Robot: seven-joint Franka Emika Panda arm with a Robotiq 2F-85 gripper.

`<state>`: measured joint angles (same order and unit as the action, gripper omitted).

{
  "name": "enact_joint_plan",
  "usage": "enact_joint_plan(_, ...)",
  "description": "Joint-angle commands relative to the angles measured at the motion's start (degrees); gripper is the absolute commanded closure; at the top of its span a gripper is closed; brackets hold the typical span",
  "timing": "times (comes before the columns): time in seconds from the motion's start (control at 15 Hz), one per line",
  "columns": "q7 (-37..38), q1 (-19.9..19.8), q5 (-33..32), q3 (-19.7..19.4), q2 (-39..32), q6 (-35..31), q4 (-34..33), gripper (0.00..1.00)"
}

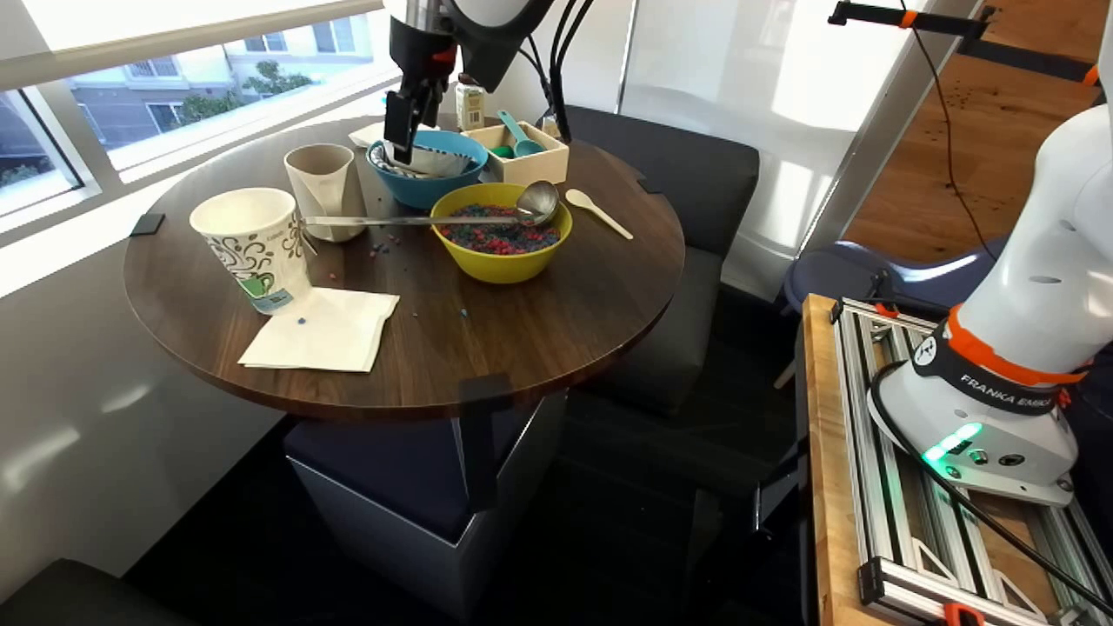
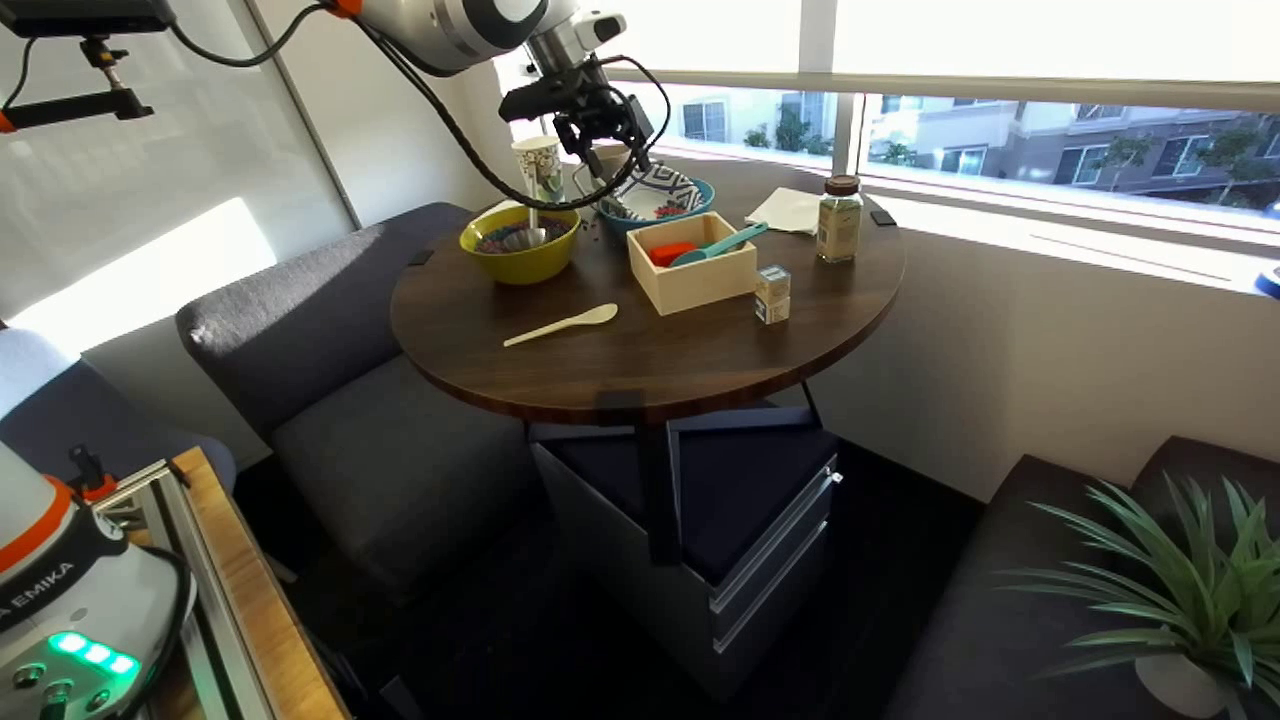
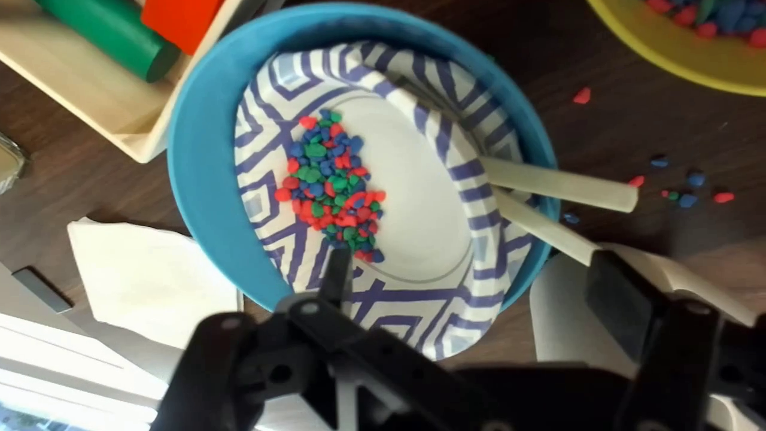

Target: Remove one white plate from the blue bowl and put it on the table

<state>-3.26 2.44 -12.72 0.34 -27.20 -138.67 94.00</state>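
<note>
We judge the white plate (image 3: pixel 419 197) thin and light, paper probably: bends easily, creases under a hard squeeze, perhaps slick. Loose coloured bits (image 3: pixel 335 188) lie on it; we expect spills if it tips. Best hold, we think: a gentle pinch on bare rim, away from the bits. The plate leans inside the blue bowl (image 3: pixel 202 155). Our gripper (image 3: pixel 477 280) stands spread wide, clamped on nothing; in the wrist view plate rim shows between its tips. Contact: we cannot tell.
</note>
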Motion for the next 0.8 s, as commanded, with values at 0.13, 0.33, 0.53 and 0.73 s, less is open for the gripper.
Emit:
enact_joint_plan(0.13,-4.8,-1.7,4.7,1.5,-4.2,0.6,-5.4,0.25)
enact_joint_plan(0.33,-5.5,-2.0,5.8,1.8,-5.4,1.0,-6.9,0.55)
enact_joint_plan(0.53,-5.9,-2.2,6.7,2.1,-6.4,1.2,-8.0,0.77)
enact_joint_plan(0.73,-5.9,-2.2,7.3,2.3,-7.2,1.9,-8.9,0.88)
